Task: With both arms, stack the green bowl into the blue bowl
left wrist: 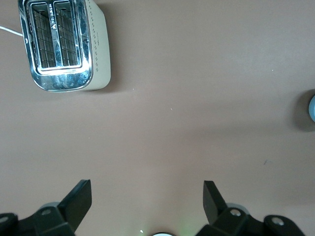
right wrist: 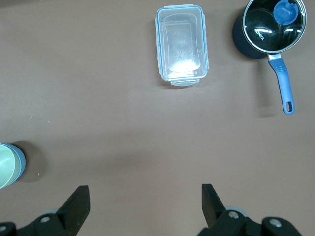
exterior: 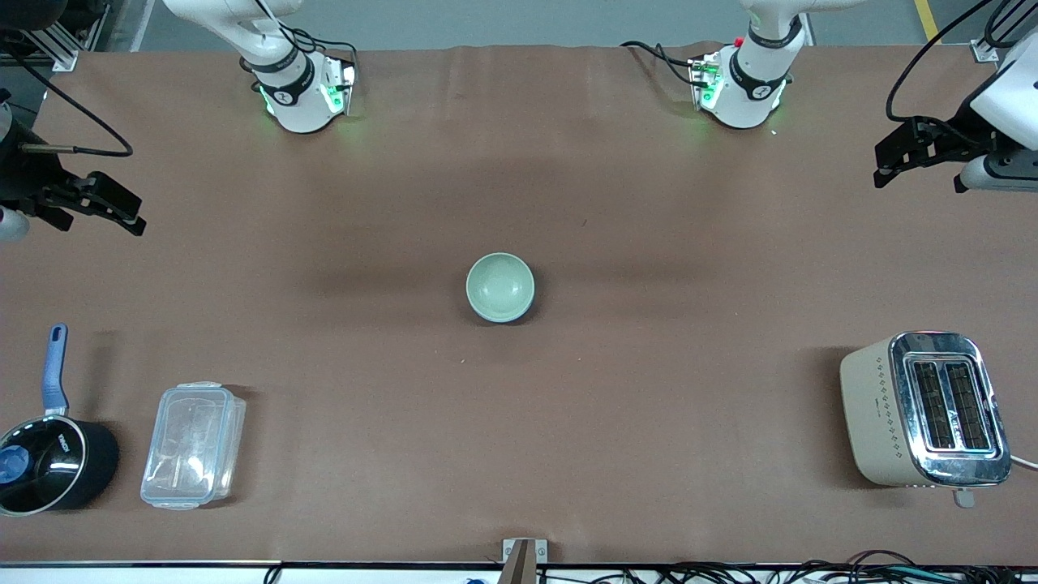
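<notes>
Both tools, left tool [left wrist: 147,196] and right tool [right wrist: 145,196], hang wide open and empty over the desk [exterior: 649,243] ends; green bowl [exterior: 500,286] apparently sits nested in blue bowl [right wrist: 21,162] mid-desk, so retreat without touching it.

Front view: high, facing arm bases across the brown cloth-covered table [exterior: 649,243]. Wrist views: looking straight down near each end, sharing the pale-green-in-blue stacked bowls [right wrist: 7,164] mid-table.

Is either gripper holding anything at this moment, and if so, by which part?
Nothing is held. The left gripper and right gripper are both open over bare table; the green bowl sits nested in the blue bowl mid-table.
</notes>
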`<act>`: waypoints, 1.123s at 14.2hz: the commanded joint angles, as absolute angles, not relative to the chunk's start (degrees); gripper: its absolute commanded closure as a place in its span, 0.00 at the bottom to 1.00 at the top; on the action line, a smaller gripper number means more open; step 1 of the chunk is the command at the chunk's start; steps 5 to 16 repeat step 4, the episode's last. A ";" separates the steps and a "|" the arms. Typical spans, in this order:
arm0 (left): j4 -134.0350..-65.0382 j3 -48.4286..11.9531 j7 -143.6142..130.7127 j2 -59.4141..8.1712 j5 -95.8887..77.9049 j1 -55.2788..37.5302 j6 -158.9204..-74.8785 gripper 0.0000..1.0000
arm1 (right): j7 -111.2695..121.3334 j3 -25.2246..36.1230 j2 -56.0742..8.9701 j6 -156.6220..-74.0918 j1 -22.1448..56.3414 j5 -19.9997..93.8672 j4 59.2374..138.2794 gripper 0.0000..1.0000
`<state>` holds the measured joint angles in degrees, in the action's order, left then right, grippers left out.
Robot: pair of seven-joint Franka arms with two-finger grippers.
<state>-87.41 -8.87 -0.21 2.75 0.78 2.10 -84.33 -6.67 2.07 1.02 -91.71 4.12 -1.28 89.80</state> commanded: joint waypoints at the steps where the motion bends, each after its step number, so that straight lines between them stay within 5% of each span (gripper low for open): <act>1: -87.01 -8.96 0.09 3.08 1.05 2.02 -83.76 0.00 | -7.21 1.93 0.35 -90.79 3.43 -0.53 88.51 0.00; 16: -86.66 -8.96 0.00 2.90 1.05 1.93 -83.67 0.00 | -8.96 1.93 0.44 -90.35 3.08 0.70 88.51 0.00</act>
